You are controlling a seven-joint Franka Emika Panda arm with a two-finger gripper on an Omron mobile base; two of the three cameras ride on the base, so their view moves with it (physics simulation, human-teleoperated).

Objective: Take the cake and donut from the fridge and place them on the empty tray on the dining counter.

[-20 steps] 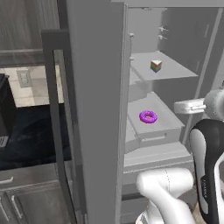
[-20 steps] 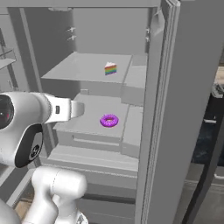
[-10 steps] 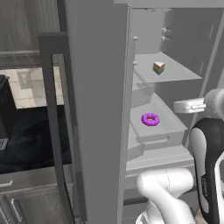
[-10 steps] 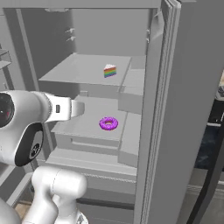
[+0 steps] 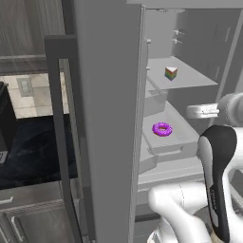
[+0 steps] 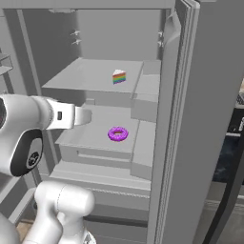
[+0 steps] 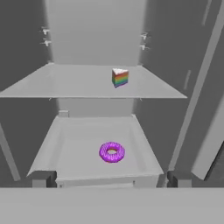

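The donut (image 7: 112, 152) is lying on the fridge's (image 6: 181, 143) lower shelf, the cake (image 7: 120, 77) above. The gripper (image 7: 111, 178) is being held wide, empty. Soft, light frosting is judged smearable; the ring's sides should be pinched gently.

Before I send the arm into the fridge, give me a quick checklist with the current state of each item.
1. Fridge door open, shelves exposed: ok.
2. Donut in sight, lying flat on the lower shelf, nothing touching it: ok.
3. Cake in sight, upright on the upper shelf, well apart from the donut: ok.
4. Fingers spread wide with nothing between them: ok.
5. Donut roughly centred ahead of the gripper in the hand view: ok.
6. Fingers close enough to grasp: not ok, both items sit farther in.
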